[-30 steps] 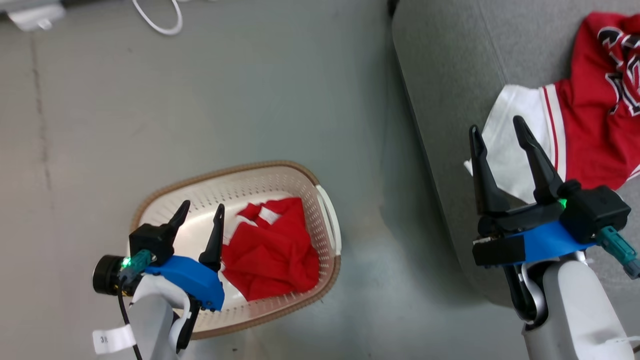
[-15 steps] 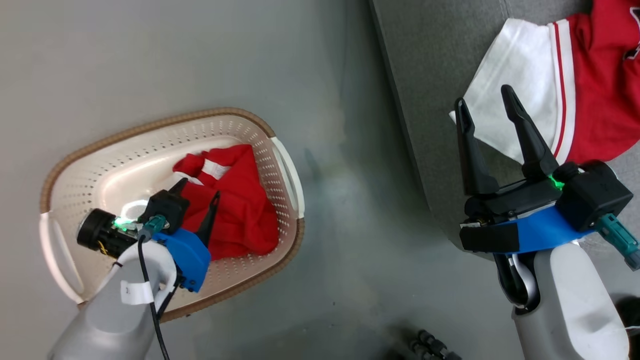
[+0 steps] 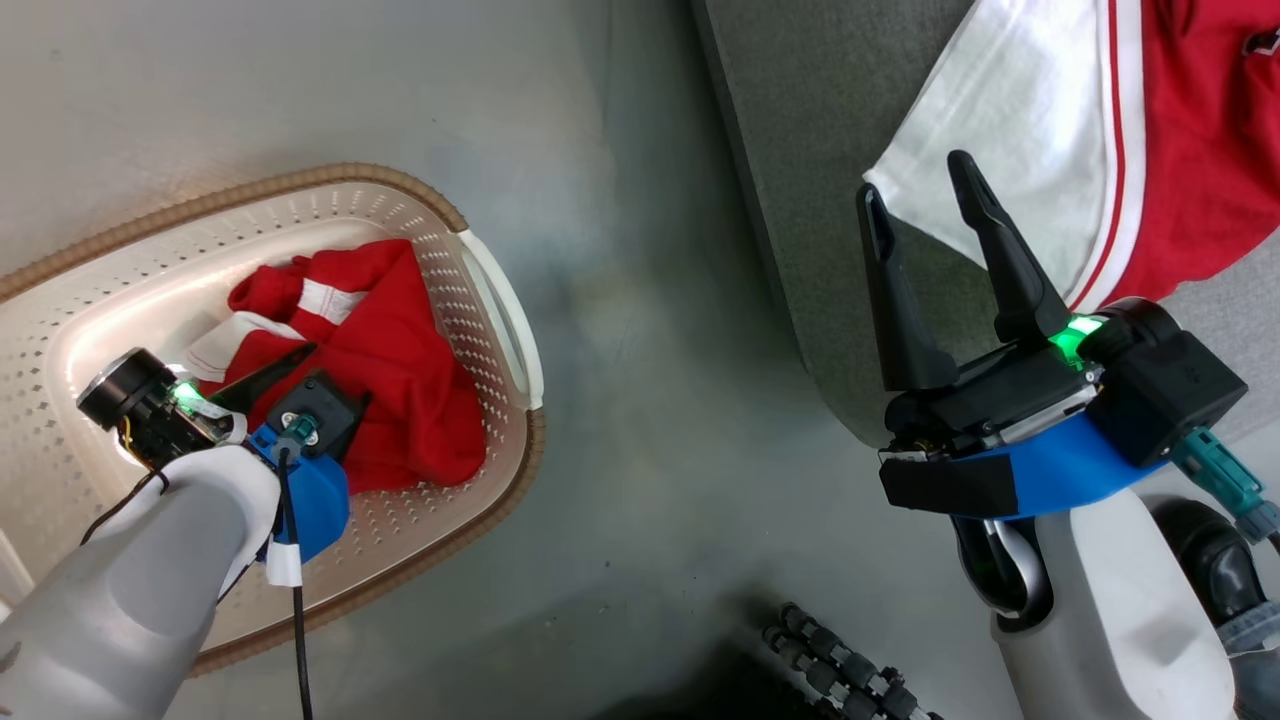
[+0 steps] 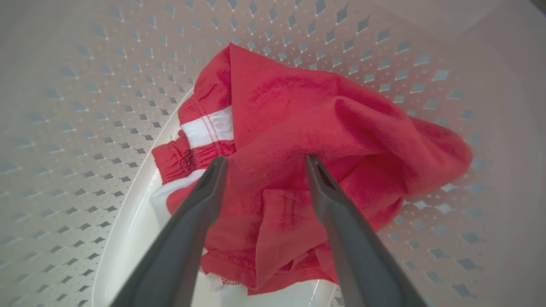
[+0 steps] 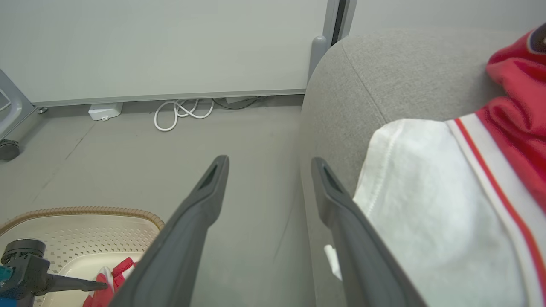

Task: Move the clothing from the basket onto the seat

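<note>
Left gripper (image 4: 265, 160) is spread wide down inside the basket (image 3: 100, 300), fingers straddling a fold of the crumpled red garment (image 4: 324, 111); the tips look to be right at the cloth, but we see nothing pinched yet. Right gripper (image 3: 915, 178) is spread too and empty, hovering by the edge of the seat (image 3: 800, 150) near the white sleeve of the jersey (image 3: 1190, 150), apart from it as far as we can tell. We judge the task about half done: the jersey lies on the seat, the red garment is in the basket, so gripping, lifting and carrying it over remain.
</note>
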### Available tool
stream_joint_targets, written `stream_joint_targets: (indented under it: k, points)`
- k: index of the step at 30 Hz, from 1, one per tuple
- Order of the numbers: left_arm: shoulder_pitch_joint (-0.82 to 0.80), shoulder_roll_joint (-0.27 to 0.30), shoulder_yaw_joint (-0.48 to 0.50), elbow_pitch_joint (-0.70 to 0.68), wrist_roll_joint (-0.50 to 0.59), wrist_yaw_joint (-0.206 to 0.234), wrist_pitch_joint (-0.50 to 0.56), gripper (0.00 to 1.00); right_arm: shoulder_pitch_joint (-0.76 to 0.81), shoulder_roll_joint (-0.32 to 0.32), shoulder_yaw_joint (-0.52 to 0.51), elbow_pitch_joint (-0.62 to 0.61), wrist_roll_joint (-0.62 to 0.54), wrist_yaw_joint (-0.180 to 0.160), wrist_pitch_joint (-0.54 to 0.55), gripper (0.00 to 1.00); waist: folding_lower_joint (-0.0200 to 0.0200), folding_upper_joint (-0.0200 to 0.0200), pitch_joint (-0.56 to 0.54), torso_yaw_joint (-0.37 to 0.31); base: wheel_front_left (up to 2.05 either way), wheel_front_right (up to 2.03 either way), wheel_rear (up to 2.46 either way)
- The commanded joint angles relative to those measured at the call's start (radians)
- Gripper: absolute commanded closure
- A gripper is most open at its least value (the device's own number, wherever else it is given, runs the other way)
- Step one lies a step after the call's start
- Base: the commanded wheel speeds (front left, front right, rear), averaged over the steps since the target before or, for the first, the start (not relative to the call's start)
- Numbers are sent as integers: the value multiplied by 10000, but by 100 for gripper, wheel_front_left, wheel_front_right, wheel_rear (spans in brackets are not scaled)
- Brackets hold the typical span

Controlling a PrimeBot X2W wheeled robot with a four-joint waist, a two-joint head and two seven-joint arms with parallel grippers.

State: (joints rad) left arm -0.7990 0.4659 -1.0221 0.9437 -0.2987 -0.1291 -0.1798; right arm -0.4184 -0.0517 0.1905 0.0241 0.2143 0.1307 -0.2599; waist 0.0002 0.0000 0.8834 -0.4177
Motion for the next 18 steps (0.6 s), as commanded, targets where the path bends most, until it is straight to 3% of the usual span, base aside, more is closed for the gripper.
stream_joint_targets:
  k: [1,9,17,18]
  points:
    - [-176,70,-75,-21,-14,-13,7,0,-140,24,17,-14,28,1,-43,0,-2,0,85,-77,0,0,0]
    - [-1124,518,-1848,106,-48,-8,215,0,-310,24,226,48,332,1,-62,0,-2,0,349,-306,0,0,0]
    - [-1442,576,-2548,213,-362,-8,747,0,-282,24,350,-20,462,1,-64,0,-2,0,471,-452,0,0,0]
    - [-1409,566,-2572,232,-395,-8,853,13,-261,24,350,-14,473,1,-65,0,-2,0,473,-464,0,0,0]
